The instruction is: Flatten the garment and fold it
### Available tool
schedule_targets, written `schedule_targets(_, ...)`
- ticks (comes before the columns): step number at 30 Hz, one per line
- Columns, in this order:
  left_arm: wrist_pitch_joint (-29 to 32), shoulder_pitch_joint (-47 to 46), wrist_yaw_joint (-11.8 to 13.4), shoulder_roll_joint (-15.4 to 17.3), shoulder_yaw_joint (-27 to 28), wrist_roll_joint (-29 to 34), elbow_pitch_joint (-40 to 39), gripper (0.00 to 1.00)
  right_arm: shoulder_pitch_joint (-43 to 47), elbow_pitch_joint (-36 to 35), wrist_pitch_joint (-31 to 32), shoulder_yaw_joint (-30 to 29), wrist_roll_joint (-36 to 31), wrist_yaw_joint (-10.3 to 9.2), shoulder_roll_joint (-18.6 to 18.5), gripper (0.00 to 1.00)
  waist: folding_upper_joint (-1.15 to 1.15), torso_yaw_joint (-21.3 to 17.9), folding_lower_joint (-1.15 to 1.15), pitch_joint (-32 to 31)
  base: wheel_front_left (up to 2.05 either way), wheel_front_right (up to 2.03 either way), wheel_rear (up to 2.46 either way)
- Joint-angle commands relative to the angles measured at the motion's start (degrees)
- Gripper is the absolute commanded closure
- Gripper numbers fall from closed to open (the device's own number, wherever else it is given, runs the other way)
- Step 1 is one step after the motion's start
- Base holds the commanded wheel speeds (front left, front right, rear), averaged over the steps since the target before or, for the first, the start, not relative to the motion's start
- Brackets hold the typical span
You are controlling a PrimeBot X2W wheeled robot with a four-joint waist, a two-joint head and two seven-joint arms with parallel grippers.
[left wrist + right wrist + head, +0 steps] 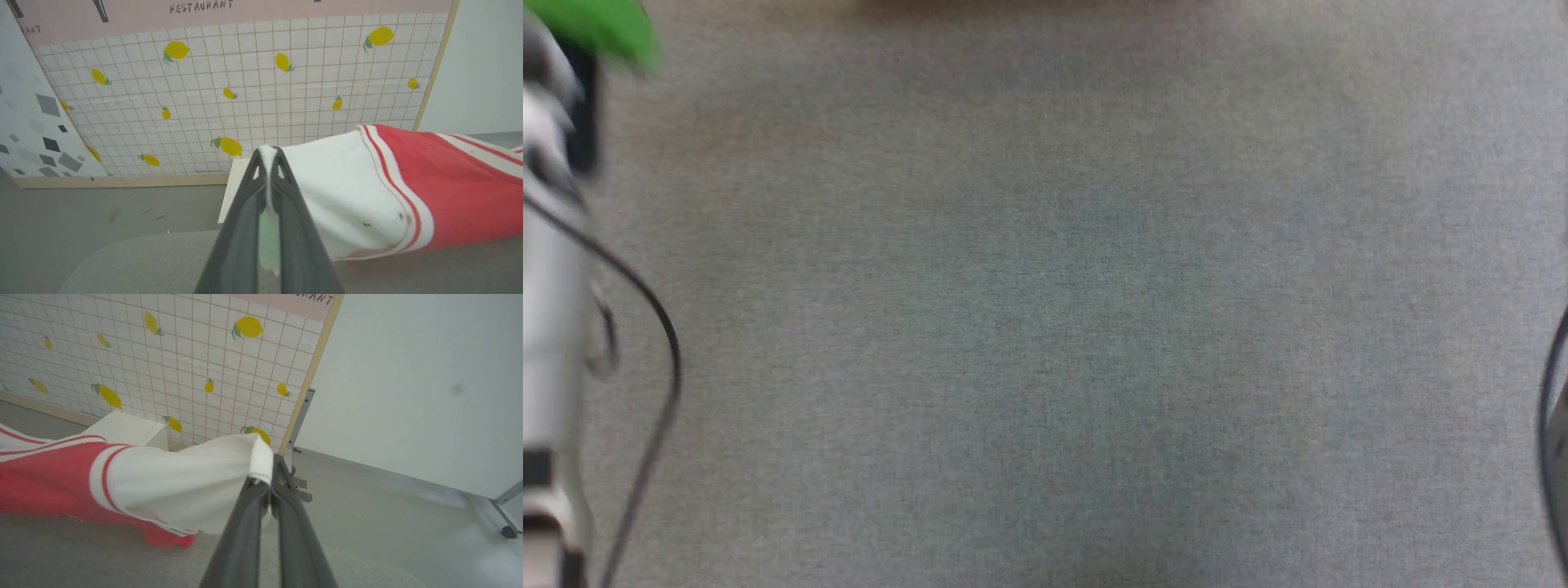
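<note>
lemon wall [261,77] behind; left tool [268,160] and right tool [272,467] pinch garment [449,183] sleeves.

A grey desk [1045,327] is seen from above. In the left wrist view a lemon-printed tile panel [245,81] is stood on the floor [102,212]. It is flanked at nine o'clock by a speckled board [28,122], and a white box [233,183] is set at its six o'clock.
</note>
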Motion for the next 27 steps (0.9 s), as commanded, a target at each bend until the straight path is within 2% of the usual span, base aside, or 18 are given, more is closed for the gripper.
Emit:
schedule_targets(1,-0.2,3.3,-1.1,-0.3,-0.3,-1.3,0.4,1.0,3.1,0.2,-0.4,0.1,1.8,-0.1,-0.1,1.0,0.0,0.6,-0.01,-1.3,0.0,0.0,0.0)
schedule_targets(5,0.7,14.2,-3.1,-1.7,-1.8,-4.2,-0.2,1.0,15.2,-2.1,1.0,0.3,8.6,-0.1,-0.8,1.0,0.0,2.3,-0.01,-5.0,0.0,0.0,0.0)
schedule_targets(11,3.2,31.1,-3.8,-3.8,-3.0,-9.2,-5.8,1.0,36.6,-12.8,7.6,-2.6,14.3,-0.1,-2.1,1.0,0.0,3.8,-0.01,-11.4,0.0,0.0,0.0)
schedule_targets(13,3.9,36.5,-3.3,-4.0,-3.0,-10.5,-8.3,1.0,43.1,-17.4,9.1,-5.1,14.7,-0.1,-1.3,1.0,0.0,4.0,-0.01,-13.0,0.0,0.0,0.0)
schedule_targets(20,4.8,51.9,-0.5,-5.8,-2.4,-15.0,-15.3,1.0,62.3,-29.9,14.8,-13.6,14.3,-0.1,5.9,1.0,0.0,4.2,-0.01,-16.3,0.0,0.0,0.0)
schedule_targets(27,4.8,60.5,2.7,-7.0,-1.2,-17.4,-17.3,1.0,72.2,-33.6,20.9,-17.7,14.7,-0.1,9.2,1.0,0.0,3.9,-0.01,-17.5,0.0,0.0,0.0)
